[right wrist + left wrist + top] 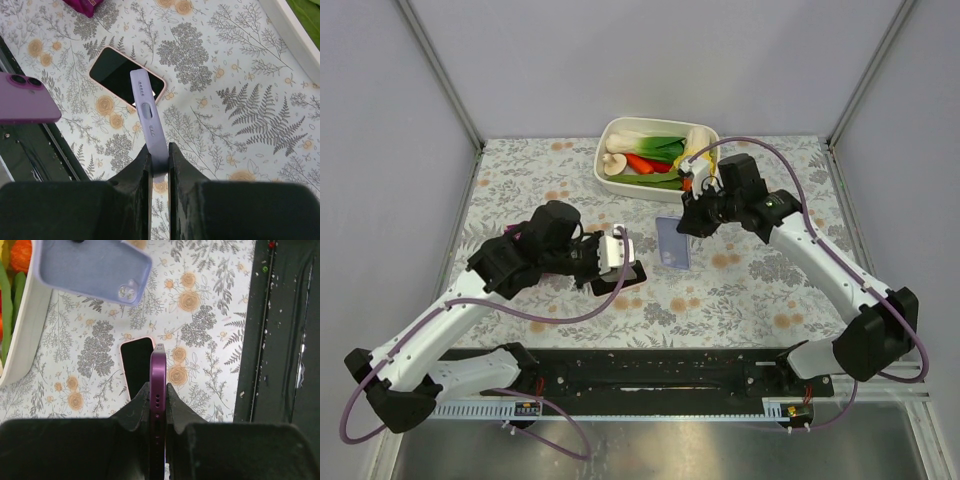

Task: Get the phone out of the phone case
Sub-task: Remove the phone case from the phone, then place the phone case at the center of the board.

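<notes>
While both arms bend inward over the pink-rimmed phone (pixel 120 72) lying flat, left gripper (pixel 158 390) jaws clamp the bare glossy purple phone (pixel 158 371) edge-on above it; right gripper (pixel 159 150) pinches the empty lilac silicone case (pixel 148 110) nearby, apart.

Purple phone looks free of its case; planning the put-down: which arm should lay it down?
Left, likely: the left end effector is shut on the purple phone, while the right end effector grips the lavender case.
</notes>
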